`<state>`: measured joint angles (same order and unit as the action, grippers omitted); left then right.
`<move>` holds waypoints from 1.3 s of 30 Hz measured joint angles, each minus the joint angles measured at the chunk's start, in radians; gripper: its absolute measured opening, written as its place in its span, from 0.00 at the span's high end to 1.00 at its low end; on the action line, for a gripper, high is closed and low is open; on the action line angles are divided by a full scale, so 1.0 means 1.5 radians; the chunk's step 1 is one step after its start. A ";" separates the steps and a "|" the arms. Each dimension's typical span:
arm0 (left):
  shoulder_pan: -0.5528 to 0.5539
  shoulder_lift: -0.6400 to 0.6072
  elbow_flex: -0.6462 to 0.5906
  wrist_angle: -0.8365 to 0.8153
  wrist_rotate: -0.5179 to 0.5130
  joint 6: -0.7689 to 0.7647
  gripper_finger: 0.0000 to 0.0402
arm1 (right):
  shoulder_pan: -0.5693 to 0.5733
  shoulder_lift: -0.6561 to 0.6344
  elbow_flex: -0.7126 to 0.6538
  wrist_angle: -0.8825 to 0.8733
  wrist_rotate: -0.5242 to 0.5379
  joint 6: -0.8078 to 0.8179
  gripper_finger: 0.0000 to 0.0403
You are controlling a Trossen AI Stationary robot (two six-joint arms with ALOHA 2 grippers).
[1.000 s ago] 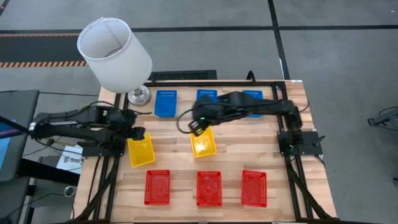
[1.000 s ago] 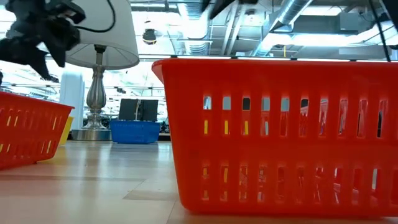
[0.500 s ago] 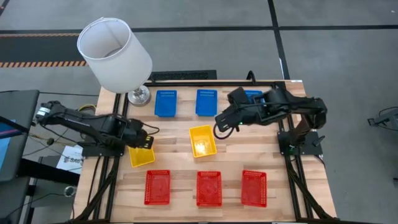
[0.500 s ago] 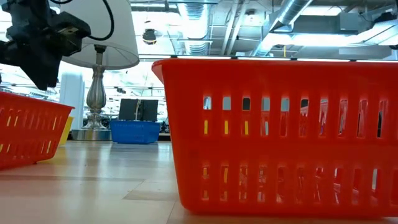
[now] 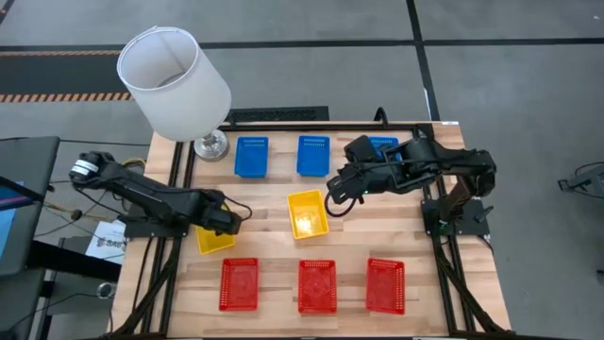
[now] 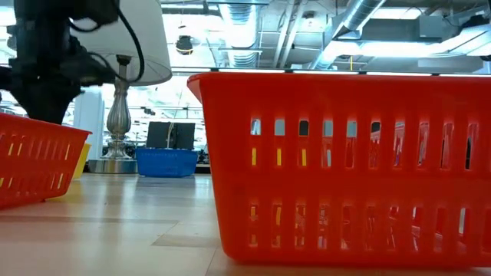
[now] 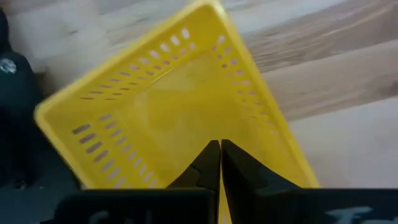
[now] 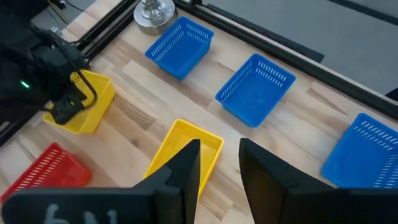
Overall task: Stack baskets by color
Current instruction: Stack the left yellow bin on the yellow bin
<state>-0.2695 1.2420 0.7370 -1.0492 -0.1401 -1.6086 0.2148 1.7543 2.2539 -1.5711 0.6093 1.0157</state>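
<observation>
Bare wood lies between the yellow baskets (image 5: 308,214) and red row (image 5: 316,285); the lamp (image 5: 175,80) crowds the far-left corner.

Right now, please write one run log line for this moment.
left gripper: shut, over left yellow basket | right gripper: open, above middle yellow basket | stacks: none visible

Overhead cam is looking straight down on the whole table (image 5: 396,222), both my arms in frame; low cam is sitting at tabletop height, facing level across, nearly against a red basket (image 6: 345,165). My left wrist cam is peering close into a yellow basket (image 7: 174,118), and my right wrist cam is looking from higher up, sharing that same yellow basket (image 8: 84,102) with the overhead.
</observation>
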 joint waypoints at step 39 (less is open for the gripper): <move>0.168 -0.195 0.141 0.259 -0.001 0.298 1.00 | -0.054 0.002 -0.243 0.315 -0.123 -0.055 0.65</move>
<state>-0.0177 0.9501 0.9482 -0.6612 -0.1415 -1.1618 0.1334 1.7569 1.8902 -1.0993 0.4250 0.9333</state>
